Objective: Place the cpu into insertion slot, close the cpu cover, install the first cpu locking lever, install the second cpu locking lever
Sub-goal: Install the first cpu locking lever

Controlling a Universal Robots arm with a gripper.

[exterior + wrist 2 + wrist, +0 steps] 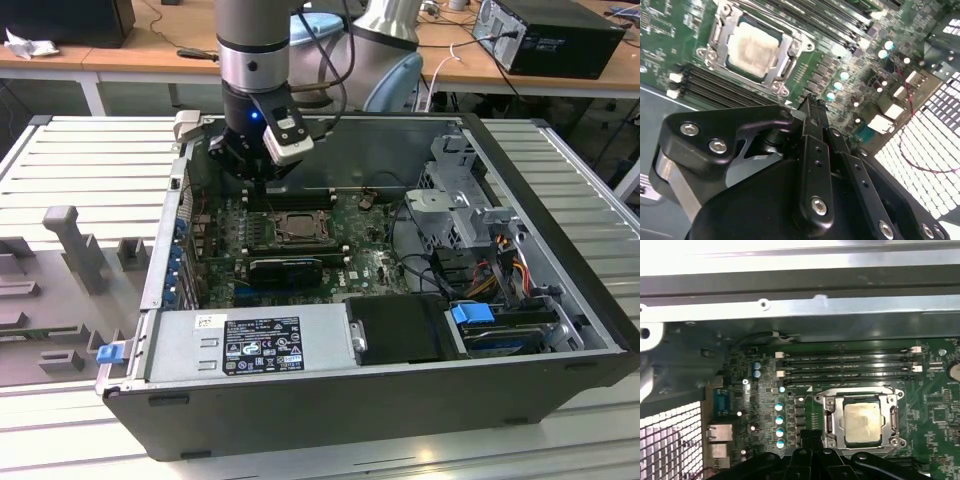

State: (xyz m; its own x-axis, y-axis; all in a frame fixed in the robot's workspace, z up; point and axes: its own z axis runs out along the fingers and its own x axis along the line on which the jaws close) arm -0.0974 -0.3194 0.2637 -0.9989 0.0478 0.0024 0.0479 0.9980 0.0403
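Grey arm (255, 30), black screw-studded gripper (812, 107)

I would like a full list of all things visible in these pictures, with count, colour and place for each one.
cpu: one, pale silver-beige, seated in the insertion slot.
insertion slot: one, metallic rim, on the green board.
cpu cover: one, silver, closed around the cpu.
memory slots: about eight, black, on both sides of the slot.
computer case: one, dark grey, open, on the table.
power supply: one, grey, at the case's near side.
gripper: one, black, shut, above the board beside the slot.
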